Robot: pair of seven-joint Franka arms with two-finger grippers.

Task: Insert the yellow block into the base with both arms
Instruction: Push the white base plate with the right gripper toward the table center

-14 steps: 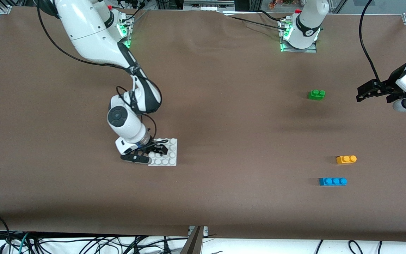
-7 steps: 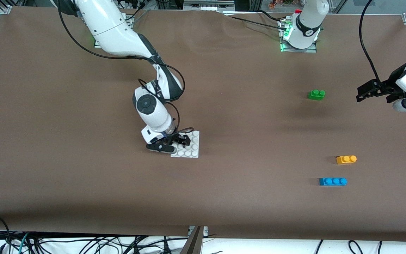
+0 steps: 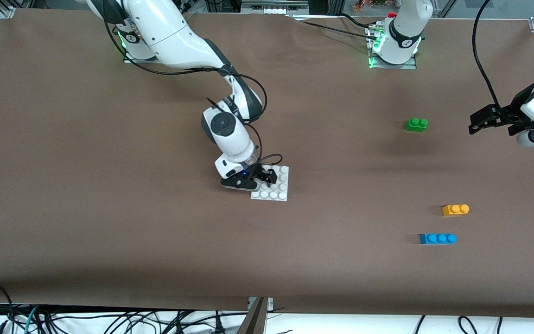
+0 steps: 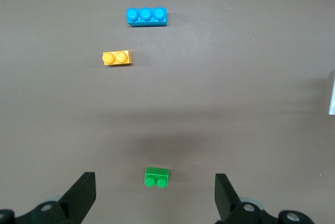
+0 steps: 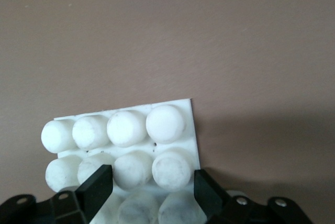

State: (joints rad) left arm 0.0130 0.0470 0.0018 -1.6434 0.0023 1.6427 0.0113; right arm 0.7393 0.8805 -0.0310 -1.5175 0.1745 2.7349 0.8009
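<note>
The yellow block [image 3: 455,209] lies on the brown table toward the left arm's end; it also shows in the left wrist view [image 4: 116,57]. The white studded base [image 3: 280,190] is near the table's middle. My right gripper [image 3: 267,178] is shut on the base, its fingers clamped around two studs at one edge. In the right wrist view the gripper [image 5: 153,182] shows over the base [image 5: 191,130]. My left gripper [image 3: 478,123] is open and empty, waiting above the table at the left arm's end; in the left wrist view the gripper [image 4: 155,200] shows wide apart.
A green two-stud brick [image 3: 416,124] lies farther from the front camera than the yellow block, and shows in the left wrist view [image 4: 156,177]. A blue three-stud brick [image 3: 437,238] lies nearer to the camera than the yellow block, also in the left wrist view [image 4: 147,16].
My right gripper has moved the base from the right arm's end toward the table's middle and a little farther from the front camera. The left arm and the bricks have not moved.
</note>
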